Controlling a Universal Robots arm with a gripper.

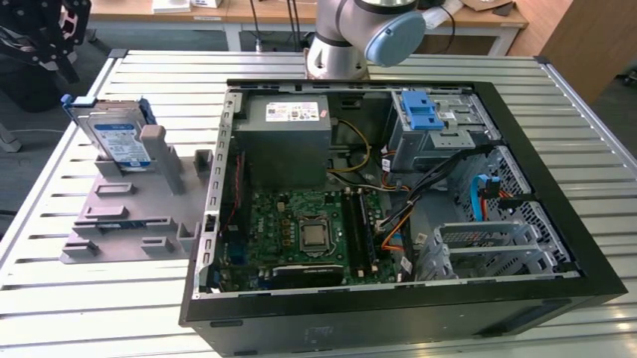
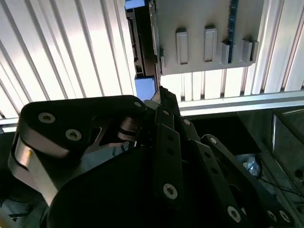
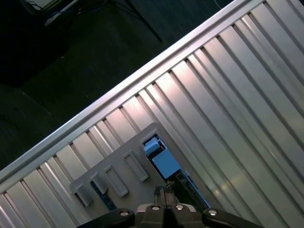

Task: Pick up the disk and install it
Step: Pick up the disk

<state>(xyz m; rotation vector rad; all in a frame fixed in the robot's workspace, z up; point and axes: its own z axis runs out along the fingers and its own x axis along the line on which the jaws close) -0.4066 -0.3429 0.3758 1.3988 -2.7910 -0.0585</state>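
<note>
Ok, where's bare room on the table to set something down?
Widest: bare table slats in front of the grey fixture, at the exterior view's lower left. Also a strip beyond the disk to the far edge, and a narrow one along the computer case on the exterior view's right. Inside the case is crowded with cables.

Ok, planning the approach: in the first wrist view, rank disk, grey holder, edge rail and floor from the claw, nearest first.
1. disk, just ahead of the claw.
2. grey holder, under the disk.
3. edge rail, farther out.
4. floor, beyond the rail.
</note>
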